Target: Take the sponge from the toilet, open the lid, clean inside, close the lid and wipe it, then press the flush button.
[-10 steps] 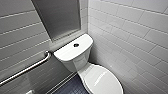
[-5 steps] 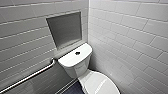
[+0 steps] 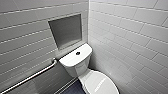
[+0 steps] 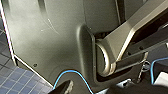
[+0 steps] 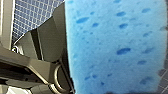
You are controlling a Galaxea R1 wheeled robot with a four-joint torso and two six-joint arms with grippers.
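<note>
Holding the bright blue porous sponge [image 5: 115,45] clamped in the right hand [image 5: 115,86], probably squaring up on the white ceramic toilet [image 3: 75,61], white oval plastic lid [image 3: 100,83] down.

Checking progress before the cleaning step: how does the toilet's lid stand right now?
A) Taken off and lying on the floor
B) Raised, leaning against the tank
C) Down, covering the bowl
C: in the head view the lid lies flat over the bowl, in front of the tank of the toilet.
</note>
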